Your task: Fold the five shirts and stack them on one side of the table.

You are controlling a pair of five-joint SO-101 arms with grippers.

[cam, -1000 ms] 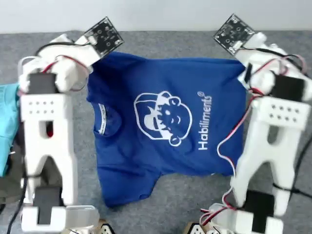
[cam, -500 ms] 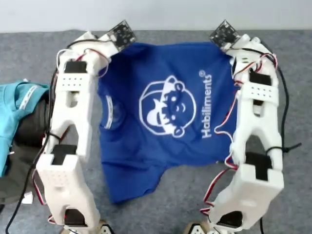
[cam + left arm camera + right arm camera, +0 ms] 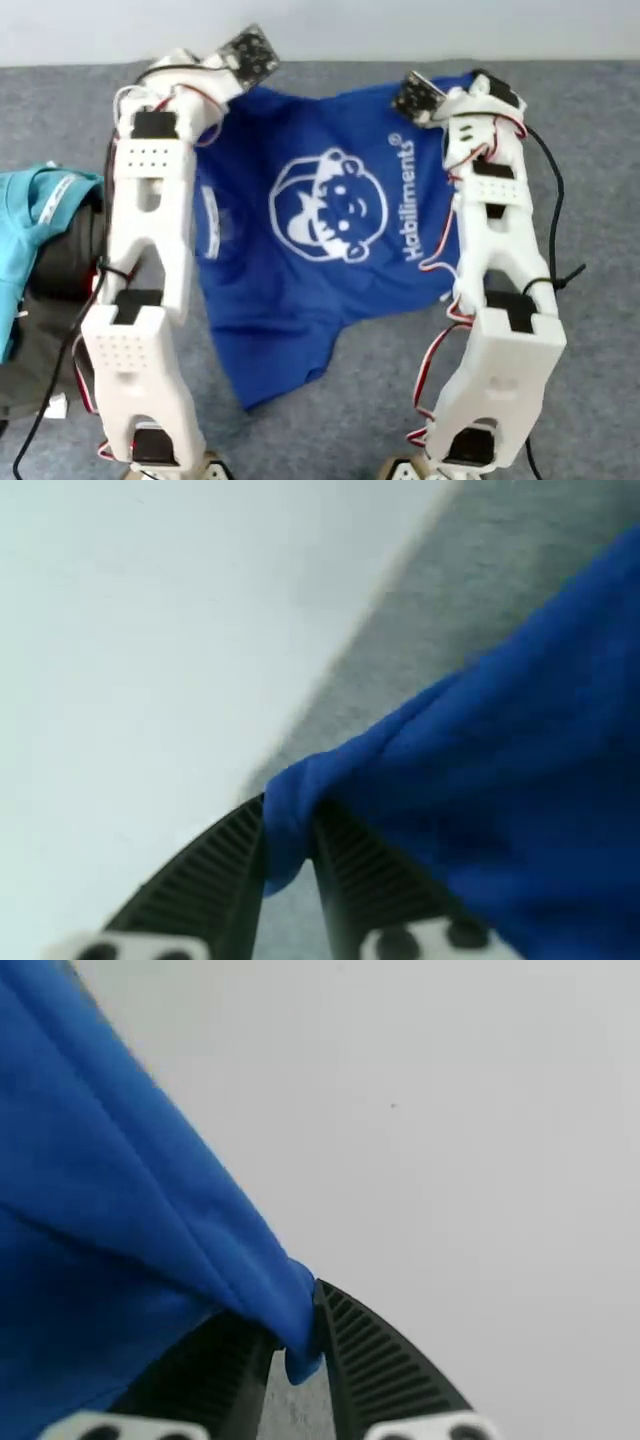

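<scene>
Bright, soft, even light falls from above. On the grey surface shadows are faint, a little darker at the edge of the blue shirt.

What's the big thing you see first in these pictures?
A big blue shirt with a white cartoon face lies spread across the middle of the grey table. The left gripper and the right gripper each pinch a bunched bit of its edge. A light blue shirt lies off to one side.

Two shirts: one blue shirt and one turquoise shirt. One dark heap of cloth. Two arms, left arm and right arm, with two grippers, left gripper and right gripper. One table.
</scene>
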